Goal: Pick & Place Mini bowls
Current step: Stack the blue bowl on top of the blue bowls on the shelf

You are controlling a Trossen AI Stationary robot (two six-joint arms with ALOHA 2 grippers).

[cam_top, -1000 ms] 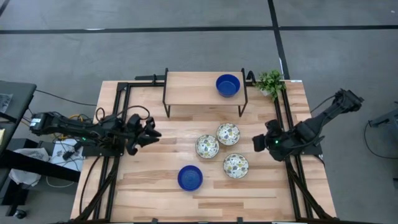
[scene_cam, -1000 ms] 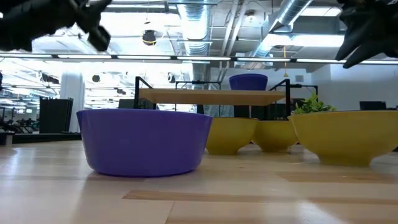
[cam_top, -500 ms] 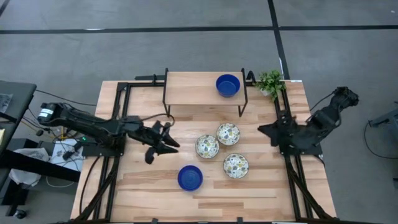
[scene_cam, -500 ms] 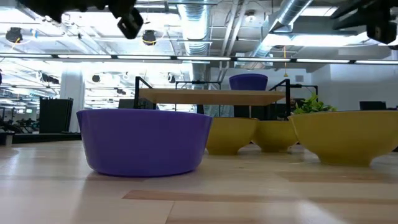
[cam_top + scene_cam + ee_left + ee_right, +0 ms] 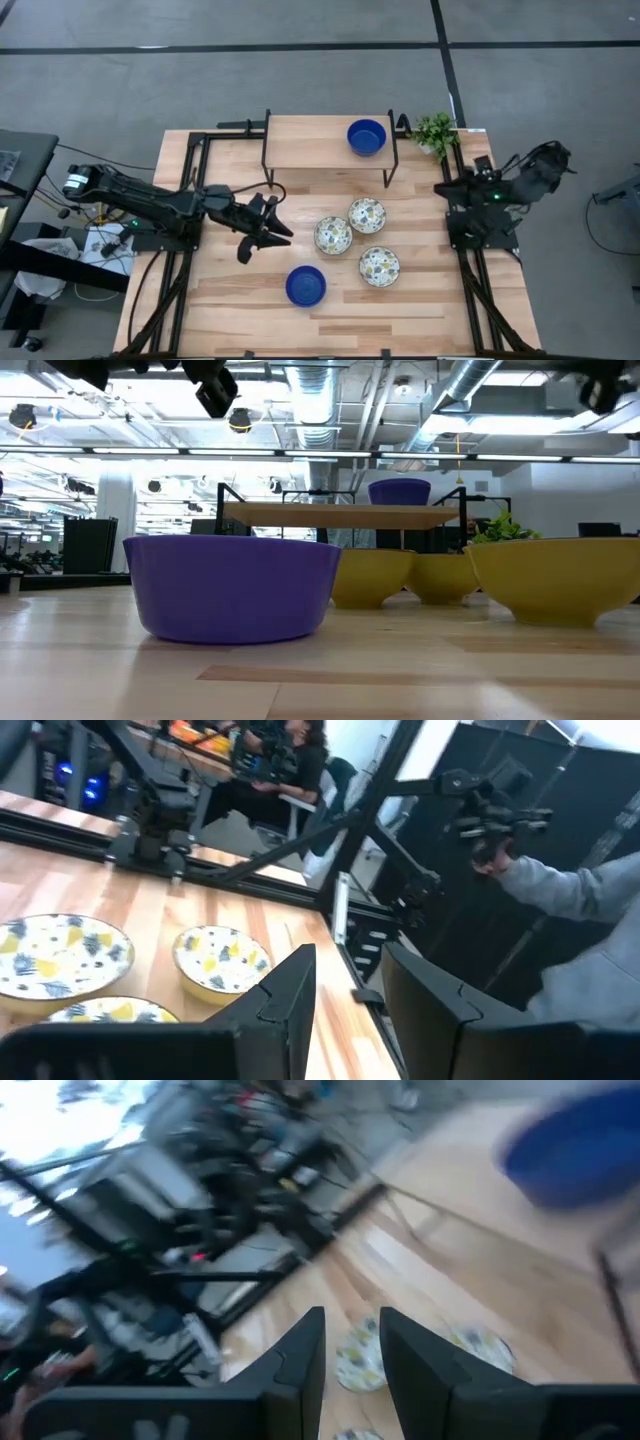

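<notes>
So I'm hovering my left gripper point(image 5: 262, 232) over the bare wood, fingers spread apart and holding nothing, just beside the three patterned mini bowls point(image 5: 333, 235) and up-table from the loose blue bowl point(image 5: 305, 286). The other blue bowl point(image 5: 367, 137) is sitting on the raised shelf point(image 5: 310, 148). My right gripper point(image 5: 447, 187) is hanging over the right edge of the table point(image 5: 220, 290), fingers slightly parted and empty too.

What's worrying me: those patterned bowls are nearly touching each other, so if I'm reaching for the nearest one, my far finger could be shoving its neighbour. Glossy rims look slippery, so a shallow pinch might be letting a bowl tip out. The shelf legs point(image 5: 267, 170) are also close to my elbow path.
</notes>
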